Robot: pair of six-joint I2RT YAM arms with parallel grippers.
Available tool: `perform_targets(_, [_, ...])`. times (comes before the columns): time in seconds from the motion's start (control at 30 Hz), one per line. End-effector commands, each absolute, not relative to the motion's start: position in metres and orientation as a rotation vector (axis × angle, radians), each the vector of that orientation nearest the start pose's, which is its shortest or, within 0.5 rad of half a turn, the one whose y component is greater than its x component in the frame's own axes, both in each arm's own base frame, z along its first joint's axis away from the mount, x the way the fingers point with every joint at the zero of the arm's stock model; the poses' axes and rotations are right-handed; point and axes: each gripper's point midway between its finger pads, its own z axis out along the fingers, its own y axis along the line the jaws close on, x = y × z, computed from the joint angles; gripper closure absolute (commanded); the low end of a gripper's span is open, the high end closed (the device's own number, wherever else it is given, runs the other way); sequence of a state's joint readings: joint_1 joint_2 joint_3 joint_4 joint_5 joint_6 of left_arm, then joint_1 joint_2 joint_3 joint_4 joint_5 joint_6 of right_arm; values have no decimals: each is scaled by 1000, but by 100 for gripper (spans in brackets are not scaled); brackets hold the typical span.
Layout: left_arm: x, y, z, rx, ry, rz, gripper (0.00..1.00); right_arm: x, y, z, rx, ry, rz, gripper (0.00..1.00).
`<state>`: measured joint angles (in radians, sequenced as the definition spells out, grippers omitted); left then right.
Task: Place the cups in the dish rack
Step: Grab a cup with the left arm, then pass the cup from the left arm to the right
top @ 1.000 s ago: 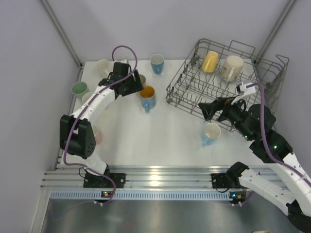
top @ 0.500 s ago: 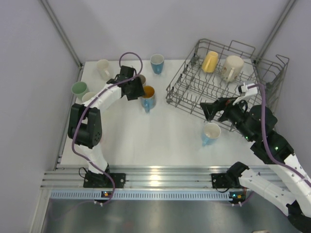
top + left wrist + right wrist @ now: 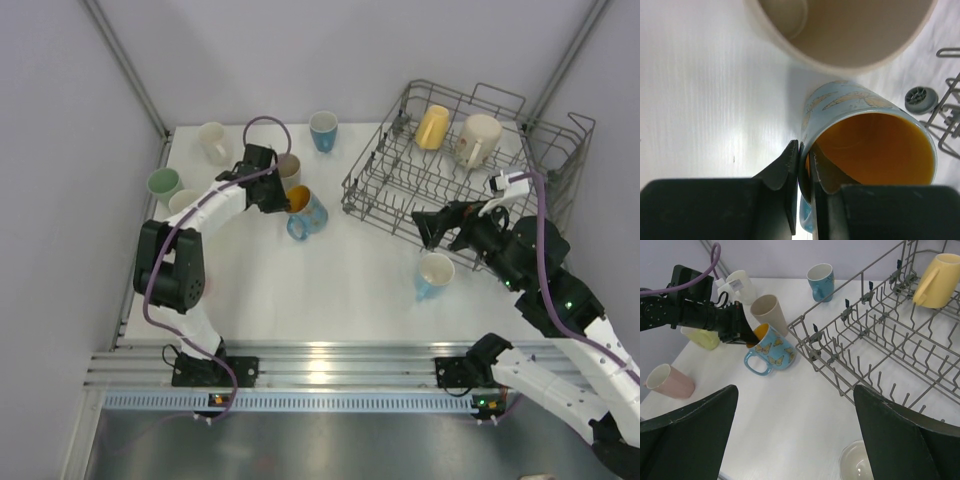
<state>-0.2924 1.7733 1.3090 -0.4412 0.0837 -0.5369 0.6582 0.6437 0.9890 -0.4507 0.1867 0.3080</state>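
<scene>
As we count them, ten cups show in all: eight on the white table (image 3: 330,290) and two in the large grey wire dish rack (image 3: 400,180), which sits at the table's far right. In the rack's far end lie a yellow mug (image 3: 433,126) and a large cream mug (image 3: 478,138). On the table we see:

- an off-white mug (image 3: 212,140);
- a beige handleless tumbler (image 3: 289,167);
- a blue cup (image 3: 323,130);
- a mint green cup (image 3: 163,183);
- a pale yellow cup (image 3: 702,337);
- a pink cup (image 3: 670,381);
- a light blue cup with a white inside (image 3: 434,272), just by the rack's near side;
- a blue butterfly-patterned mug with an orange inside (image 3: 307,212).

That last mug is tilted just beside the tumbler, between it and the rack's left corner; in the overhead view its long axis slants from the mouth at far left to the base at near right; the mouth faces the left gripper (image 3: 803,165), and the handle points toward the near edge. The left gripper is nearly closed, pinching the mug's wall at the rim, one finger inside and one outside. The right gripper (image 3: 447,232) is spread wide and holds nothing; it hangs over the rack's near edge, above the light blue cup.
</scene>
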Motion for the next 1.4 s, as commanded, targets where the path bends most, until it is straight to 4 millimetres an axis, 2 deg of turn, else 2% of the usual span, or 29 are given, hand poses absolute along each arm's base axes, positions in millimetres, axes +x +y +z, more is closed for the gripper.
perform_targets(0.0, [402, -167, 139, -249, 2431, -535, 100, 219, 151, 350, -160, 1688, 604, 1])
perform_targets(0.07, [395, -168, 147, -260, 2420, -568, 100, 219, 157, 350, -167, 1681, 637, 1])
perform_targets(0.27, [380, -186, 201, -240, 2317, -772, 100, 216, 188, 340, -247, 1715, 775, 1])
perform_targets(0.33, [376, -196, 230, -198, 2242, -869, 100, 215, 195, 338, -261, 1717, 809, 1])
perform_targets(0.4, [372, -203, 249, -188, 2189, -956, 100, 214, 201, 340, -265, 1702, 852, 1])
perform_targets(0.43, [370, -210, 272, -149, 2116, -1033, 100, 213, 203, 340, -271, 1696, 868, 1])
perform_targets(0.53, [368, -218, 311, -147, 1989, -1176, 100, 207, 214, 346, -297, 1646, 952, 1])
perform_targets(0.57, [360, -224, 326, -152, 1954, -1268, 100, 202, 218, 349, -305, 1625, 1002, 1])
perform_targets(0.6, [356, -228, 335, -143, 1923, -1323, 100, 200, 222, 345, -308, 1623, 1027, 1])
perform_targets(0.63, [355, -232, 351, -154, 1848, -1407, 100, 199, 225, 356, -309, 1563, 1065, 1])
perform_targets(0.67, [346, -236, 362, -131, 1820, -1472, 100, 195, 230, 358, -307, 1555, 1117, 1])
perform_targets(0.7, [342, -238, 367, -132, 1800, -1517, 100, 195, 233, 350, -308, 1569, 1134, 1])
perform_targets(0.73, [339, -239, 379, -142, 1740, -1586, 100, 192, 237, 364, -310, 1502, 1190, 1])
perform_targets(0.8, [329, -242, 390, -123, 1697, -1661, 100, 194, 245, 358, -312, 1503, 1228, 1])
perform_targets(0.83, [326, -242, 389, -155, 1696, -1701, 100, 192, 249, 365, -317, 1473, 1267, 1])
perform_targets(0.87, [321, -241, 398, -145, 1651, -1715, 100, 195, 252, 363, -315, 1472, 1280, 1])
perform_targets(0.93, [315, -242, 397, -173, 1645, -1747, 100, 196, 256, 362, -305, 1462, 1310, 1])
perform_targets(0.97, [309, -240, 408, -154, 1589, -1760, 100, 198, 259, 366, -306, 1429, 1321, 1])
perform_targets(1.03, [303, -241, 407, -186, 1568, -1813, 100, 199, 262, 370, -309, 1397, 1343, 1])
perform_targets(1.1, [296, -240, 419, -188, 1506, -1853, 100, 205, 267, 370, -302, 1385, 1354, 1])
perform_targets(1.37, [276, -243, 443, -123, 1358, -1934, 100, 214, 285, 383, -298, 1364, 1432, 0])
